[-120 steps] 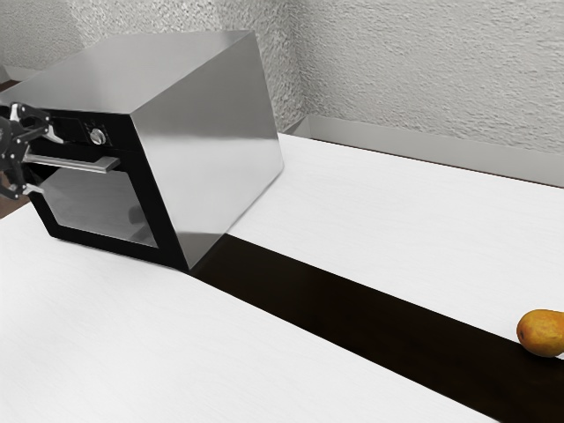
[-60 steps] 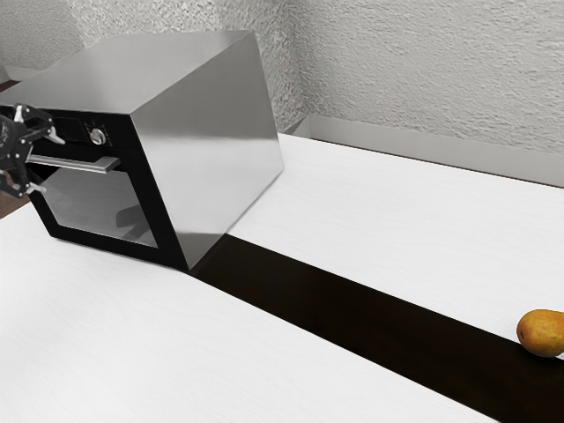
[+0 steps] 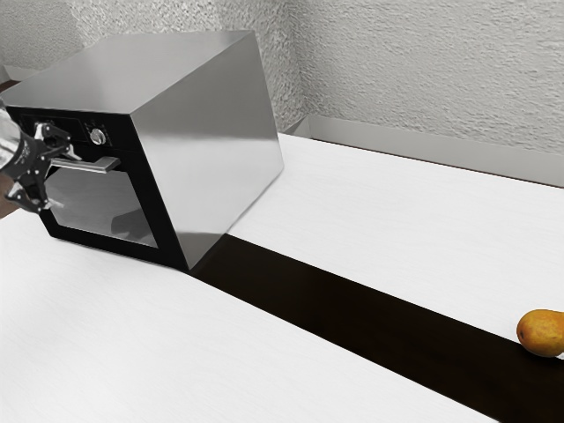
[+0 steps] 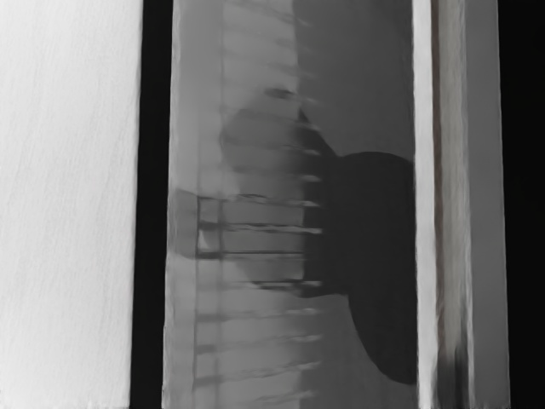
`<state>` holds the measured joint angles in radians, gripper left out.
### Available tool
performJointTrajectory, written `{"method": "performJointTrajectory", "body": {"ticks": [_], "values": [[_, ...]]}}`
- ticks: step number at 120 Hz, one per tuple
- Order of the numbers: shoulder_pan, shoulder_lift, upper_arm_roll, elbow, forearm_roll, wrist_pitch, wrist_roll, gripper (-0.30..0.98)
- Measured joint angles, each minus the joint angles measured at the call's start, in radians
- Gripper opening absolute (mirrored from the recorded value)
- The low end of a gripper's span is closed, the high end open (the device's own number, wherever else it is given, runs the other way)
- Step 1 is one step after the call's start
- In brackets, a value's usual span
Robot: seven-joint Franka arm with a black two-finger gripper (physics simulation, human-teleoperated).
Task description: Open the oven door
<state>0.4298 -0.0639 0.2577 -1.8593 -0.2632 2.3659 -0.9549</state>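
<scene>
On the bench [image 3: 132, 335], the oven door [image 3: 84, 201] stands shut before the spread claw [image 3: 61, 182]; its level handle [image 3: 107, 165] lies just above the claw's centre, so a slight rise probably should precede closing.

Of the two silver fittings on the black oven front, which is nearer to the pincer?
The long silver bar handle above the grey glass window: it lies beside the black two-finger pincer, while the round silver knob is farther.
</scene>
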Motion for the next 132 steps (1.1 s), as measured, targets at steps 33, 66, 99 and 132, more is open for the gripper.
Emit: {"method": "performJointTrajectory", "body": {"ticks": [33, 66, 99, 132], "values": [[0.0, -0.104, 0.0, -0.145, -0.016, 0.033, 0.0, 0.68], [0.05, -0.555, 0.001, -0.596, -0.011, 0.112, 0.0, 0.68], [-0.221, -0.487, -0.173, -0.005, 0.178, -0.265, 0.002, 0.68], [-0.553, -0.201, -0.246, 0.123, 0.273, -0.625, -0.04, 0.69]]}}
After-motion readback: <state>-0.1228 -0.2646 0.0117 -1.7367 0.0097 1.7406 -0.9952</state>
